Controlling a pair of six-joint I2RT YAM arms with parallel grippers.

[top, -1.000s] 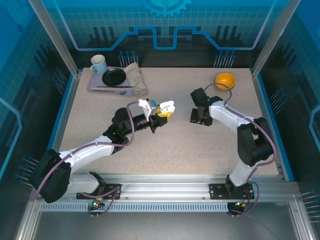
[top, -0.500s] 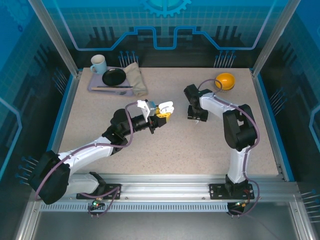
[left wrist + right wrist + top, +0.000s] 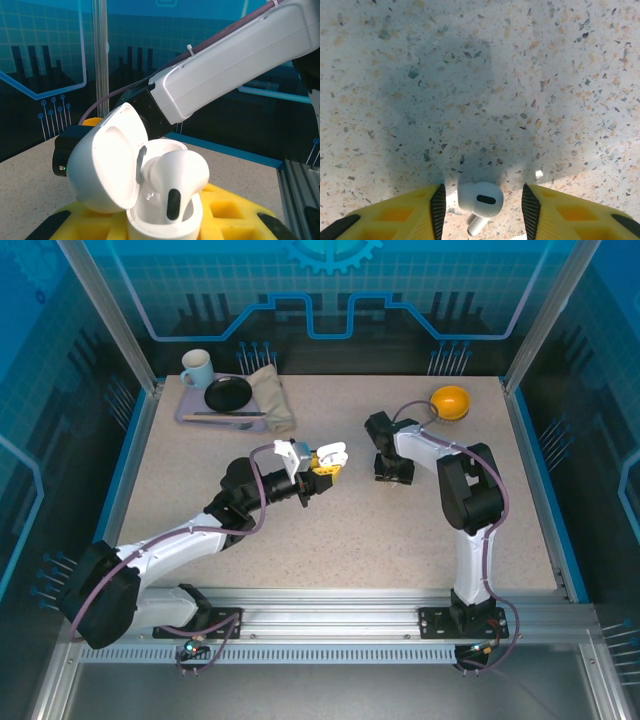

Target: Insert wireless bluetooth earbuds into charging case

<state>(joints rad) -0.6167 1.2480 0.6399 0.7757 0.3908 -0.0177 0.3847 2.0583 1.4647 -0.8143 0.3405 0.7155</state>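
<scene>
Now the right tool (image 3: 482,201) hangs fingers apart astride a white earbud (image 3: 480,196) lying near the middle of the surface (image 3: 470,75), toward its right edge; the left tool (image 3: 326,466) is clamped on the open charging case (image 3: 112,170), a second earbud (image 3: 175,175) seated inside. The loose one looks light, rigid, slick; pinch its rounded head squarely.
</scene>
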